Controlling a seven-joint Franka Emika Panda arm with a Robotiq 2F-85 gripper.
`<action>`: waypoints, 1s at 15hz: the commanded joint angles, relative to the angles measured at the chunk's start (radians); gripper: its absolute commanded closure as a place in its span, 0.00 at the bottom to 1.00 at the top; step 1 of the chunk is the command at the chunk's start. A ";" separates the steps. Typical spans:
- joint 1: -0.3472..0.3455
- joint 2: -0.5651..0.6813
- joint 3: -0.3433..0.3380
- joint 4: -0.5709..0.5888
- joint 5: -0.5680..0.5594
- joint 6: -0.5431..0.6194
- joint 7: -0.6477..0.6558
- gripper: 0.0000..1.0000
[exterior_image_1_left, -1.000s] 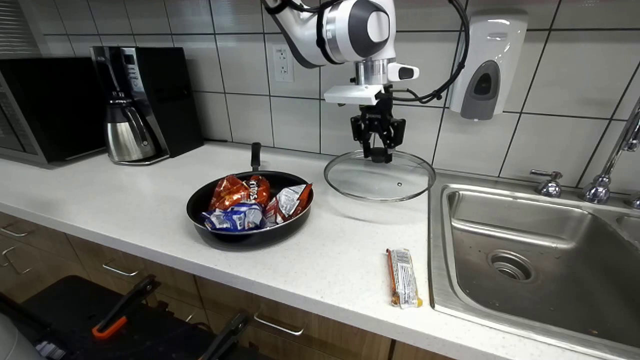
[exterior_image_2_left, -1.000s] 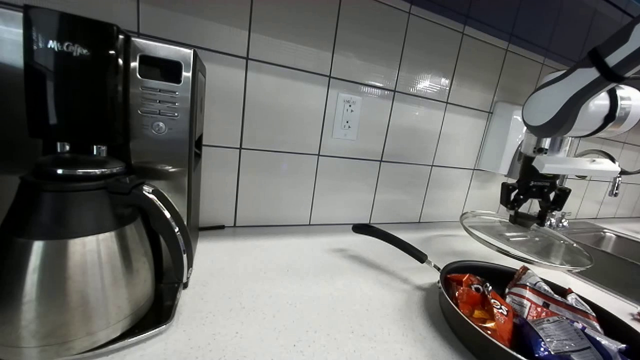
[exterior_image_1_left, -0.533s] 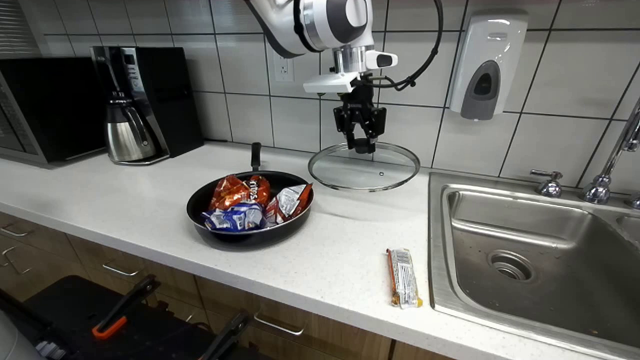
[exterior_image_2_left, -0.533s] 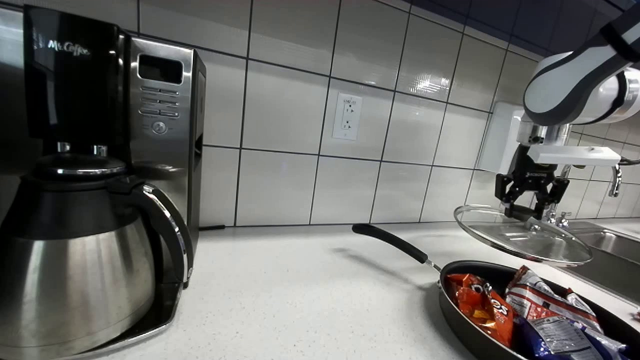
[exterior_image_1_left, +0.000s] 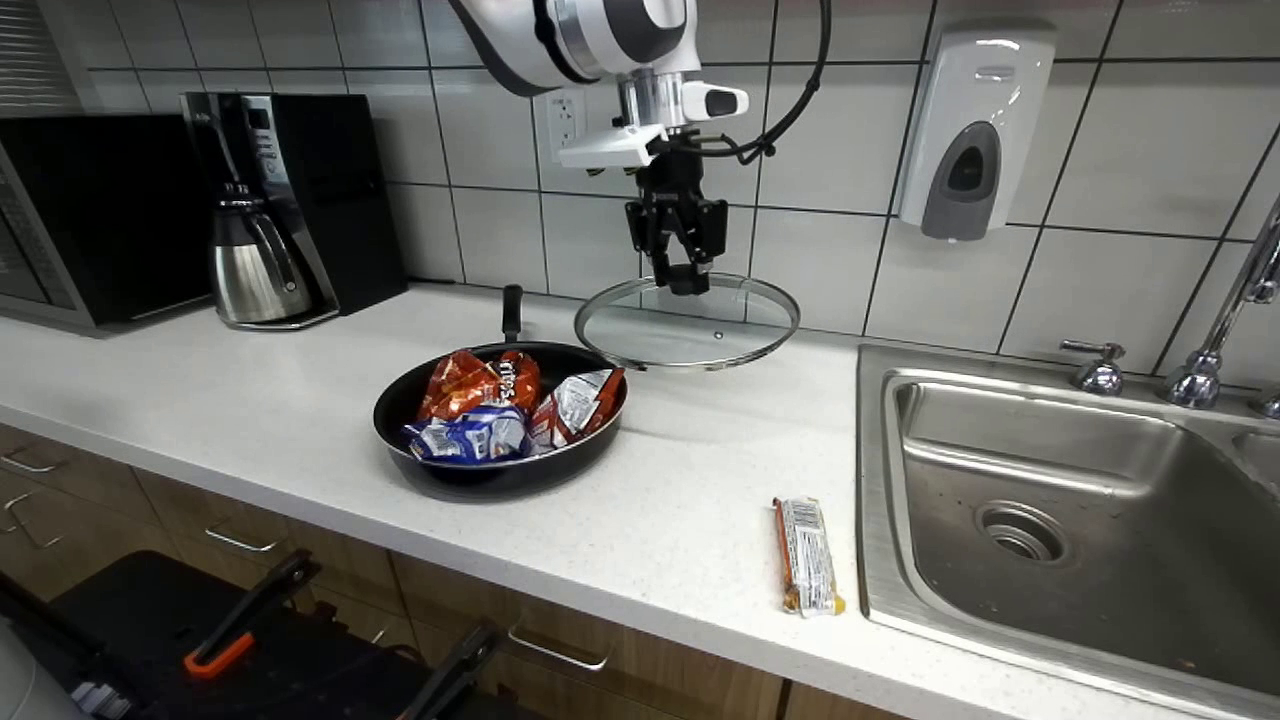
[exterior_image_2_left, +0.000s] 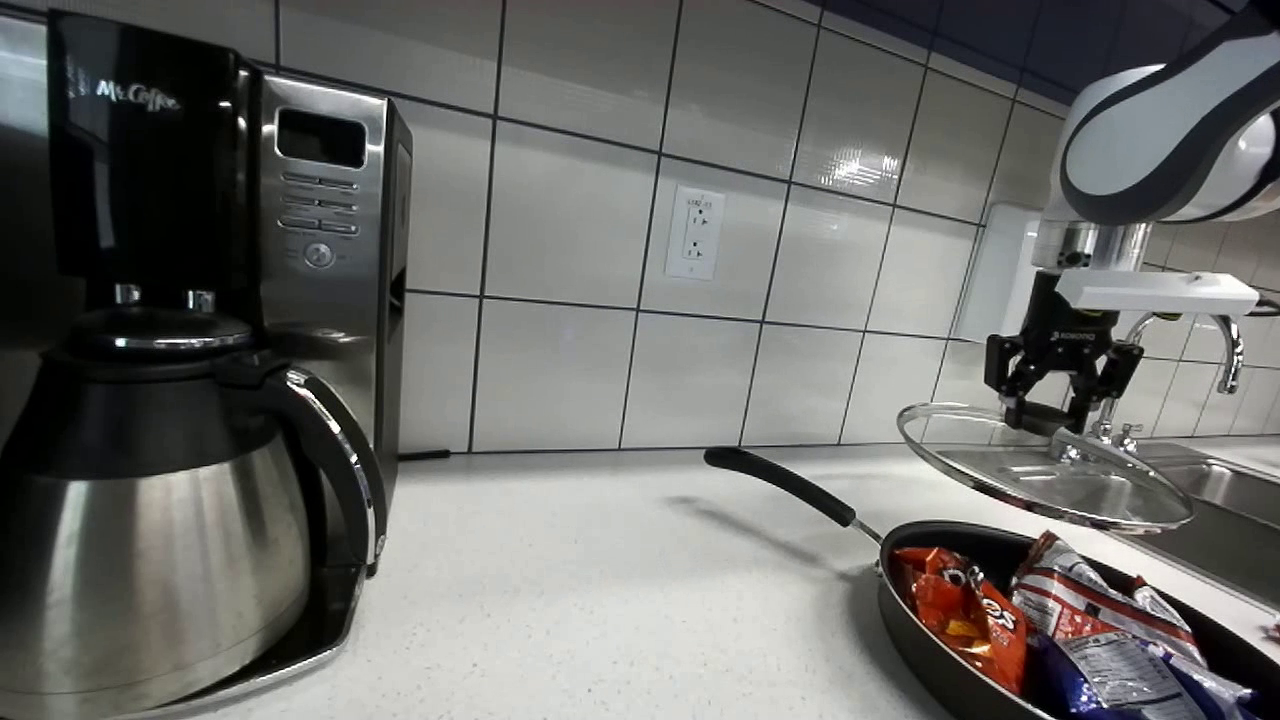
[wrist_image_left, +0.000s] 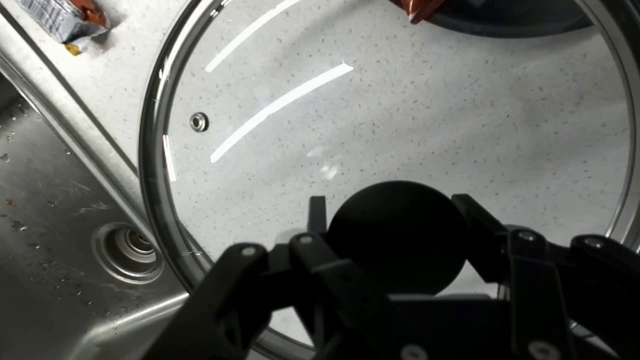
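Observation:
My gripper (exterior_image_1_left: 683, 280) is shut on the round black knob (wrist_image_left: 397, 235) of a clear glass lid (exterior_image_1_left: 690, 345), with a finger on either side of it. The lid hangs above the counter, roughly level in one exterior picture and a little tilted in another; its metal rim (wrist_image_left: 150, 165) and small vent hole (wrist_image_left: 199, 122) show in the wrist view. Beside and below it stands a black frying pan (exterior_image_1_left: 500, 482), its handle (exterior_image_2_left: 780, 485) pointing to the wall. Inside the pan lie an orange bag (exterior_image_1_left: 480, 385), a blue bag (exterior_image_1_left: 470, 436) and a red-and-white bag (exterior_image_1_left: 578, 408).
A wrapped bar (exterior_image_1_left: 808, 558) lies near the counter's front, beside the steel sink (exterior_image_1_left: 882, 480) with its faucet (exterior_image_1_left: 1195, 378). A coffee maker (exterior_image_2_left: 330, 240) and a dark appliance (exterior_image_1_left: 110, 210) stand at the left. On the tiled wall hangs a soap dispenser (exterior_image_1_left: 985, 120).
The arm has carried the lid leftward and slightly up, bringing it closer to the pan, as an exterior view shows. The grip on the knob is unchanged. Pan and bags have stayed put.

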 joint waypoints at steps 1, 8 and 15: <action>0.013 -0.109 0.025 -0.073 -0.047 -0.029 0.057 0.61; 0.035 -0.191 0.078 -0.173 -0.059 -0.036 0.124 0.61; 0.035 -0.242 0.128 -0.262 -0.043 -0.036 0.176 0.61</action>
